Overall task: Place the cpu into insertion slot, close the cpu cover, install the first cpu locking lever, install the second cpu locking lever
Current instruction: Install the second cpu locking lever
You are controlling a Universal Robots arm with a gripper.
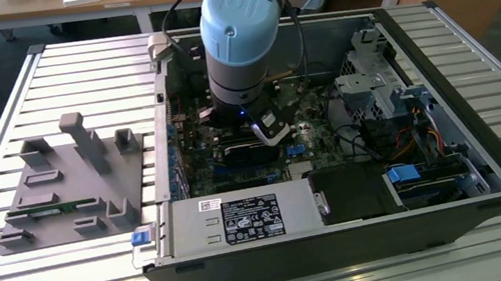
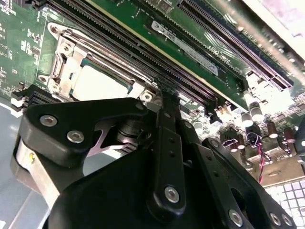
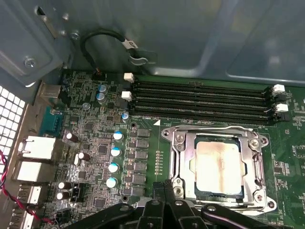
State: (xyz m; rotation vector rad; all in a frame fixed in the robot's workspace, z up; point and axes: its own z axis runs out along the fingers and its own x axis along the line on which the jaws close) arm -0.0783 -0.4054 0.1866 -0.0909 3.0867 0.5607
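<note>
Cpu sits flat in the insertion slot on the motherboard, metal top up, cpu cover closed around it. Gripper hovers just beside the socket edge; jaws look narrow, pressed together, holding nothing. Cpu's square, no long axis. Likely light, stiff, fragile underside – take by edges only.

The cpu, a flat square chip with a pale silvery top stained faintly brown, lies level in the insertion slot on the green motherboard, just beside 4 long black memory slots. The cpu cover, a thin silver metal frame, lies closed flat around the chip, whose top shows through its window. In the second wrist view the cpu looks whitish within the cpu cover.
</note>
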